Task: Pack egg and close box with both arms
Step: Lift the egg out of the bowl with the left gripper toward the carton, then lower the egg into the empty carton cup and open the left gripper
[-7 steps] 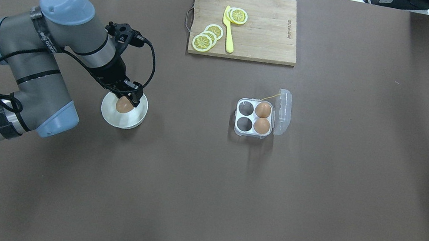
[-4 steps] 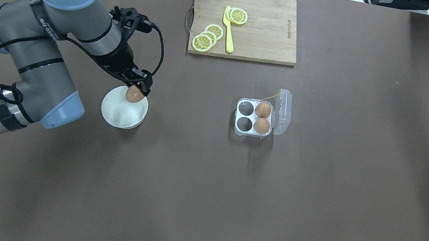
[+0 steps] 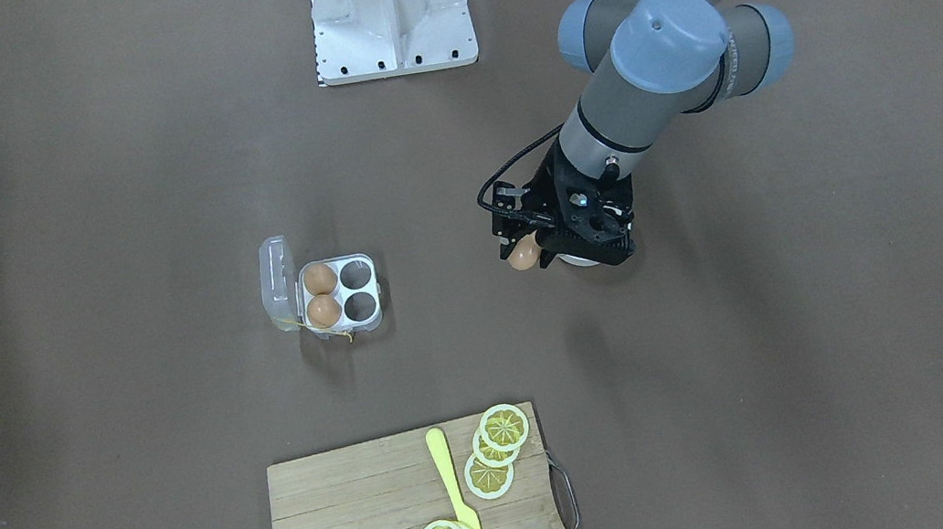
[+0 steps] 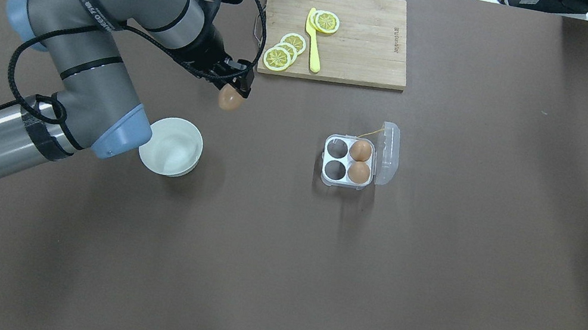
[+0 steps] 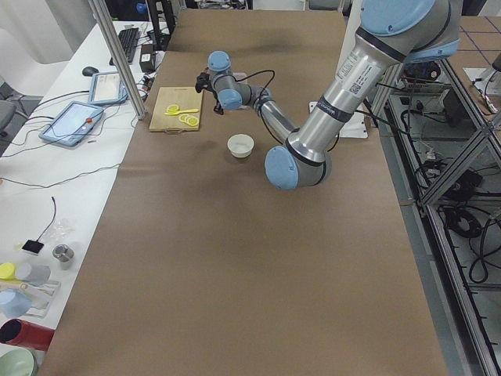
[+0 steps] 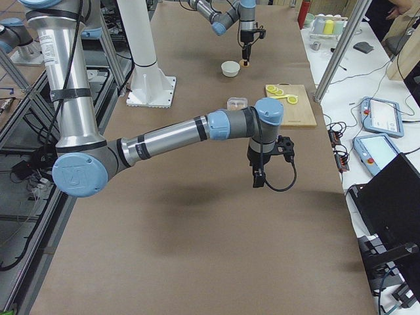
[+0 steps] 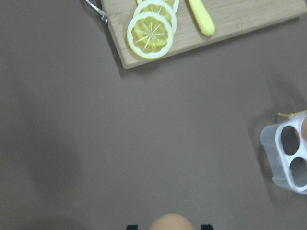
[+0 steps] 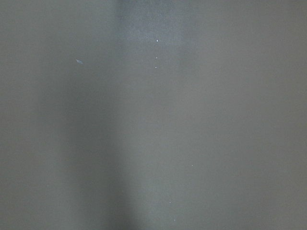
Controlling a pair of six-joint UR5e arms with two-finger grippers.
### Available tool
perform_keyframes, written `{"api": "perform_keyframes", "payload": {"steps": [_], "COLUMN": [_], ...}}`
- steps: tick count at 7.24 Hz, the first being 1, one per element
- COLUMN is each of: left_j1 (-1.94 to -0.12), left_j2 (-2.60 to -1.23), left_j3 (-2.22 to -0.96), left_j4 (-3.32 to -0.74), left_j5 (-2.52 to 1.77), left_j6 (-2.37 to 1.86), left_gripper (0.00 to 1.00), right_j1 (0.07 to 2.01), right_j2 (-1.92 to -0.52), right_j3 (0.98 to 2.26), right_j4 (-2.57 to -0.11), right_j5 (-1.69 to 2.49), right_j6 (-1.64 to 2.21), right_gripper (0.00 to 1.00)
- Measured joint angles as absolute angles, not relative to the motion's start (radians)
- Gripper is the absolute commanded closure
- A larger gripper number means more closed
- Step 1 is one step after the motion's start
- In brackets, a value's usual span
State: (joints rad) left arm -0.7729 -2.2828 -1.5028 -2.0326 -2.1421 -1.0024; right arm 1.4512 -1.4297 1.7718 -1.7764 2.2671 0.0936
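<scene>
Overhead exterior, L arm [image 4: 90, 50] elbow-bent, fingers [image 4: 246, 88] gripping egg [image 4: 229, 100]

- You have the tan-brown egg [image 4: 229, 100] pinched in the gripper [image 4: 234, 91] of the left arm [image 4: 89, 56], up off the table and well apart from the box [image 4: 335, 169].
- Your clear box sits lid open: 2 more eggs [image 4: 360, 150] fill the cups beside the lid, 2 cups bare.
- Your right arm [image 6: 190, 131] reaches out over bare table.
</scene>
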Motion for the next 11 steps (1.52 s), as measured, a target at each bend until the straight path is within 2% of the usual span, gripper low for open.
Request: {"api": "perform_keyframes", "payload": {"steps": [3,9,11], "left_j1": [-0.746,-0.517,-0.492], "left_j2": [-2.391,-2.46,-2.466], "left_j3": [-1.368,-1.327,-1.313], "left_j4": [-2.22,-2.304,-2.307], "left_j5": [-2.025,-1.707,-1.675], "left_j6": [-1.19,-1.317,-1.318], "left_gripper": [0.56,0.56,0.52], "right_j1": [1.451,1.452,1.453], "right_j2": [-1.43,-1.431,-1.431], "right_j3": [1.772,1.772,1.771], "right_j4": [-1.778,-1.778,-1.779], "right_j5": [2.267,2.267,2.266], "right_j6": [0.094,0.094,0.094], "right_gripper": [0.0,0.0,0.0]}}
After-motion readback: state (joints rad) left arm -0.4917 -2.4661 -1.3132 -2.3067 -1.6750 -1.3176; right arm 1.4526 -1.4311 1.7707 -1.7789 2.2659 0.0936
